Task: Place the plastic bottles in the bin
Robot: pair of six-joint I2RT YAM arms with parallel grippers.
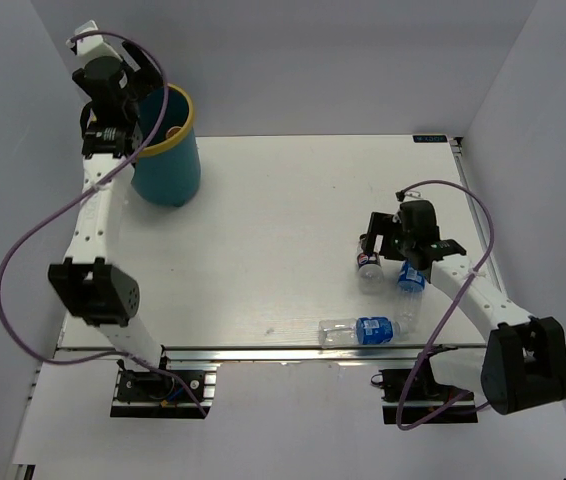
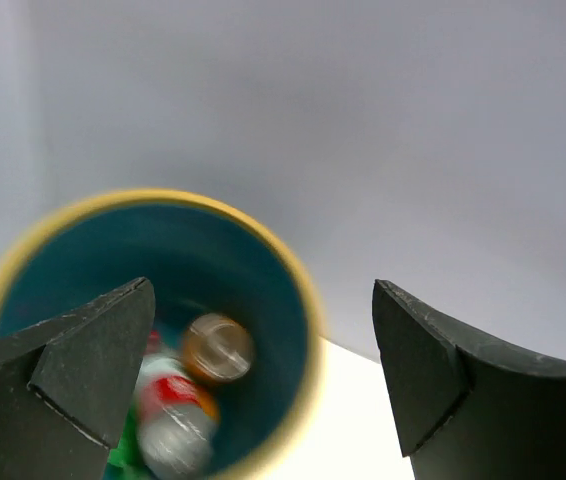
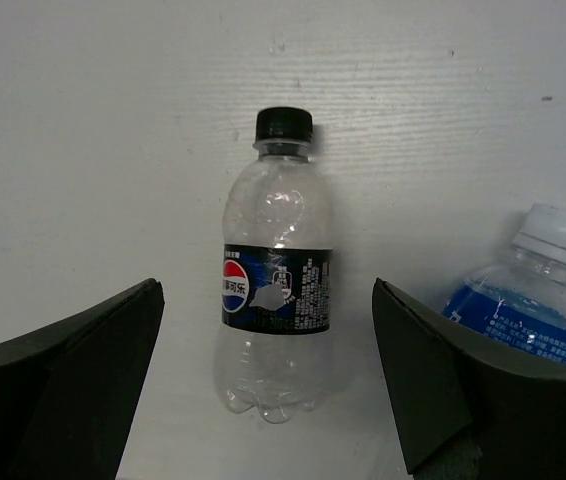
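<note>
The teal bin (image 1: 170,170) with a yellow rim stands at the table's far left. My left gripper (image 1: 151,82) hovers over its mouth, open and empty. In the left wrist view (image 2: 263,375) I look down into the bin (image 2: 263,270), which holds an orange bottle (image 2: 218,347), a clear red-labelled bottle (image 2: 173,410) and a green one (image 2: 123,458). My right gripper (image 1: 370,247) is open just above a clear bottle with a dark blue label (image 1: 369,270), which lies between the fingers in the right wrist view (image 3: 276,300). A blue-labelled bottle (image 1: 410,285) lies right beside it (image 3: 533,315). A third (image 1: 360,330) lies near the front edge.
The white table (image 1: 283,230) is walled in by grey panels at the back and on both sides. The left arm's purple cable (image 1: 33,250) loops out past the table's left edge. The right arm's base (image 1: 398,385) sits at the front right corner.
</note>
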